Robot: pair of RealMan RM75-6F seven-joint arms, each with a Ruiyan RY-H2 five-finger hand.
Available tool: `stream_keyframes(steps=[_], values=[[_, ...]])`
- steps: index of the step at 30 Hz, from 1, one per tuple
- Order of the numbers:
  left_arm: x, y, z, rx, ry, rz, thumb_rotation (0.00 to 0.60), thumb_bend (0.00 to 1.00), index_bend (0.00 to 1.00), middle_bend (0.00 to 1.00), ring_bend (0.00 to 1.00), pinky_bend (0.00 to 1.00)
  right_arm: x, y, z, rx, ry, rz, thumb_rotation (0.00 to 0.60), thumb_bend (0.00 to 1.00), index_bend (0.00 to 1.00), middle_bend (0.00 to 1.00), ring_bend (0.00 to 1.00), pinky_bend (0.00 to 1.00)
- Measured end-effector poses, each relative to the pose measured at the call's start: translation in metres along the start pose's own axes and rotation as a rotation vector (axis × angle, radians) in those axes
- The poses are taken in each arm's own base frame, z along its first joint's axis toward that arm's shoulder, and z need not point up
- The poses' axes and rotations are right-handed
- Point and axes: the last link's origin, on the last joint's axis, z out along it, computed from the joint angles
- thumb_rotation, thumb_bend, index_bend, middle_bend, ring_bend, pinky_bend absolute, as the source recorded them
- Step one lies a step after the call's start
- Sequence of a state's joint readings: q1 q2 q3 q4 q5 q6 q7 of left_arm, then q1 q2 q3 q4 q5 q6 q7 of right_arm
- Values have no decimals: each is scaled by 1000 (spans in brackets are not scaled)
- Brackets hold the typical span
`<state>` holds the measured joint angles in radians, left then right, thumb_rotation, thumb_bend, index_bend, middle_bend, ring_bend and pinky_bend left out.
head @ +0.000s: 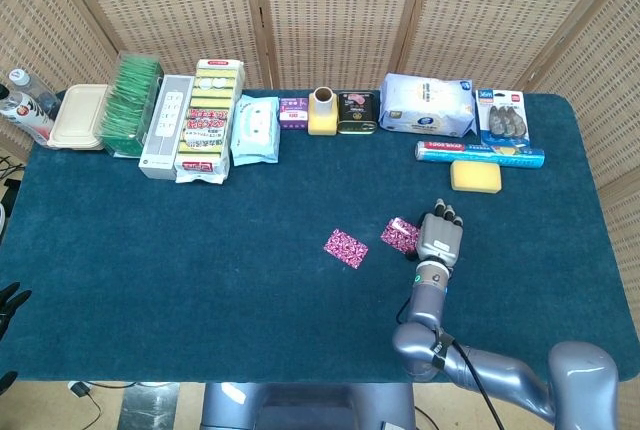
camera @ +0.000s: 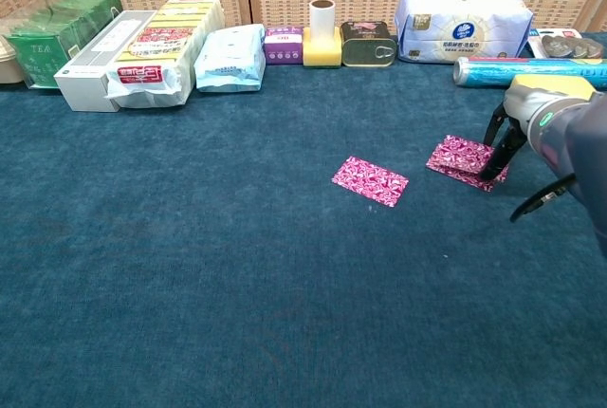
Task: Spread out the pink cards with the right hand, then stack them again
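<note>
One pink card lies flat by itself near the middle of the blue cloth. To its right sits a small pile of pink cards, slightly fanned. My right hand stands over the pile's right edge with its fingers apart and pointing down; dark fingertips touch the pile's right end. It holds nothing. Dark fingers show at the far left edge of the head view, above the table's height; how that left hand lies is not clear.
A yellow sponge and a blue foil roll lie just behind my right hand. A row of packs, a tin and a yellow-based roll lines the back edge. Boxes stand at back left.
</note>
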<state>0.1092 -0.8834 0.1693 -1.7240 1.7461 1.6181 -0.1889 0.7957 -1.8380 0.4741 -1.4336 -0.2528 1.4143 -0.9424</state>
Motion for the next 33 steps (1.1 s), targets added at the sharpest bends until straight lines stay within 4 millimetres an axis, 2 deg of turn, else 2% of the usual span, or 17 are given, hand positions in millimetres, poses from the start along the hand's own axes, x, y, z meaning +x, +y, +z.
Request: stream_keyframes(steps=[17, 22, 26, 29, 33], values=[[1, 0, -2, -2, 11, -5, 600, 117, 0, 0, 0, 11, -1, -1, -4, 18, -3, 8, 600, 281, 318, 18, 0, 106], [0, 0, -1, -3, 3, -1, 600, 118, 0, 0, 0, 11, 1, -9, -17, 89, 6, 24, 600, 281, 314, 18, 0, 105], [0, 0, -1, -3, 2, 0, 600, 117, 0, 0, 0, 11, 1, -21, -37, 172, 1, 38, 600, 281, 306, 14, 0, 102], [0, 0, -1, -3, 2, -3, 600, 117, 0, 0, 0, 11, -4, -31, -49, 211, -18, 40, 600, 281, 300, 9, 0, 97], [1, -1, -2, -10, 1, -10, 600, 118, 0, 0, 0, 11, -15, -43, -55, 217, -30, 16, 600, 281, 280, 2, 0, 87]])
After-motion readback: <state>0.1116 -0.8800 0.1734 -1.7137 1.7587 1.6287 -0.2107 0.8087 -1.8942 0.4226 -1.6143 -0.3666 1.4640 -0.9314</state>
